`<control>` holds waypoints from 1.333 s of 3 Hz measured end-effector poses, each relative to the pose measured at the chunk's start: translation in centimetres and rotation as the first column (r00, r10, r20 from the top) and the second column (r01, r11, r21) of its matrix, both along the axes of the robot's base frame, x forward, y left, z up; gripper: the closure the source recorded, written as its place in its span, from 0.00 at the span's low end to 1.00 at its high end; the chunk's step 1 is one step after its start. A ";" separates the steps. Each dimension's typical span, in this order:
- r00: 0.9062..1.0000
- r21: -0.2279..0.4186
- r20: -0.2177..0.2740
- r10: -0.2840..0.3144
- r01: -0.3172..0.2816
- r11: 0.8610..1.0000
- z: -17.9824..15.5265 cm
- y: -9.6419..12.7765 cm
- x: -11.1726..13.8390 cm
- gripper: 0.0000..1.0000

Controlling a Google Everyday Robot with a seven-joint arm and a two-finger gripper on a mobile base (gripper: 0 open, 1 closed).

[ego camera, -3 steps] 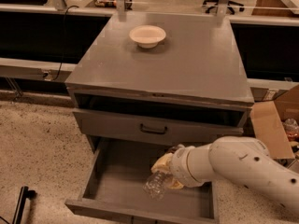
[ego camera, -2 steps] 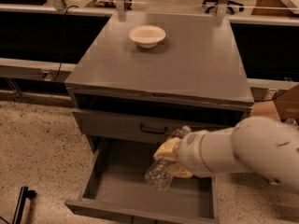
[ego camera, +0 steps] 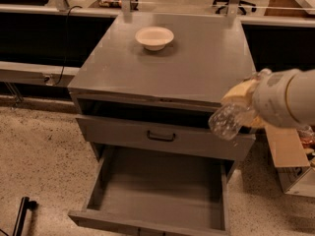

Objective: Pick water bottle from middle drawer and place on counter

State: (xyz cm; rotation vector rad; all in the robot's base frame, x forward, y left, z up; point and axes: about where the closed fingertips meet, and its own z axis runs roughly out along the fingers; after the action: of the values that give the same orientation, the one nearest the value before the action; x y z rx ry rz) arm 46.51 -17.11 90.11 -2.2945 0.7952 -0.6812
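Note:
The water bottle is clear and crinkly. It hangs tilted in the air at the cabinet's front right corner, just above the level of the counter. My gripper has yellowish fingers and a white wrist. It comes in from the right and is shut on the bottle's upper part. The middle drawer stands pulled open below, and its grey floor is bare.
A white bowl sits at the back of the counter. A grey drawer front with a black handle is above the open drawer. A cardboard box stands on the floor at right. A black object is at lower left.
My gripper has lifted the bottle out of the open drawer and carried it up and to the right, to the cabinet's front right corner. The drawer now holds nothing.

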 end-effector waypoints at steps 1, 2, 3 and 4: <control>0.994 -0.091 0.022 -0.103 0.105 0.990 2.1 -2.5 4.0 1.00; 0.990 -0.178 -0.063 -0.127 0.114 0.977 -0.3 -0.1 7.3 1.00; 0.978 -0.221 -0.138 -0.156 0.123 0.968 -2.6 3.7 11.4 0.81; 0.965 -0.162 -0.215 -0.151 0.117 0.980 -4.1 9.9 15.6 0.59</control>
State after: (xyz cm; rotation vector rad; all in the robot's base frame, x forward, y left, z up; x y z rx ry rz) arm 62.12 -7.21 86.05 -2.5019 1.0456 -0.5592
